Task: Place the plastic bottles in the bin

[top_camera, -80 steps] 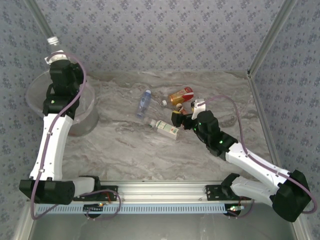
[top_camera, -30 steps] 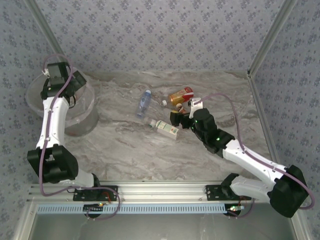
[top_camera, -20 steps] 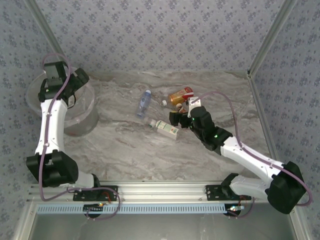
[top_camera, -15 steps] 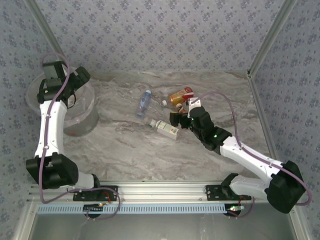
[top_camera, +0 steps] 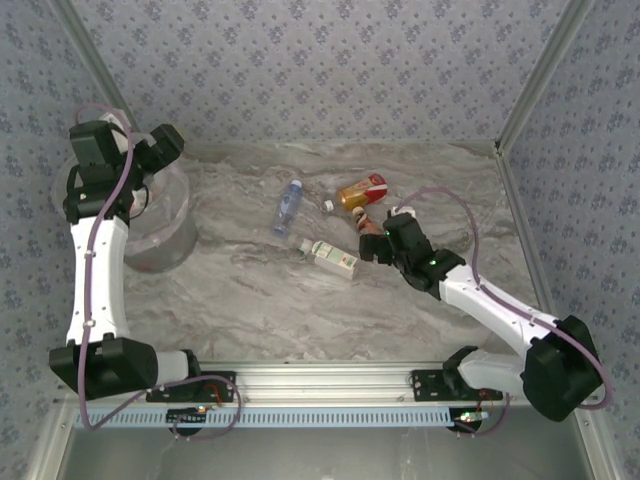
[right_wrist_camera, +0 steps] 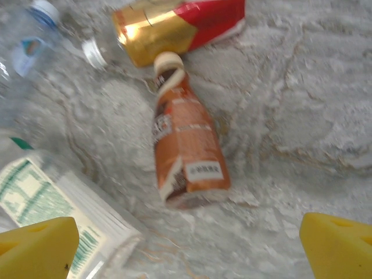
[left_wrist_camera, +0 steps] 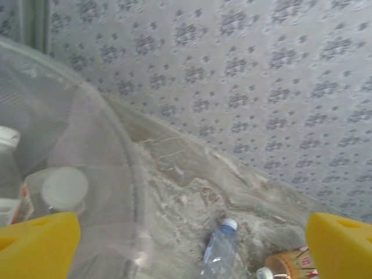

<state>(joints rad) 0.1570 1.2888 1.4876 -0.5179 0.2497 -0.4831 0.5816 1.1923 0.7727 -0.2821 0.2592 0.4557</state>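
Grey marbled table (top_camera: 250,300), flowered wallpaper on the walls behind. From above, four bottles lie mid-frame: a blue bottle (top_camera: 289,205), gold bottle (top_camera: 362,190), brown bottle (top_camera: 368,224) and green-labelled bottle (top_camera: 331,257). My left gripper (left_wrist_camera: 187,247) hangs spread wide and empty by the rim of the bin (top_camera: 165,245), upper left. Its camera sees two capped bottles (left_wrist_camera: 63,189) inside, too hazy to count from above. My right gripper (right_wrist_camera: 186,244) gapes empty over the brown bottle
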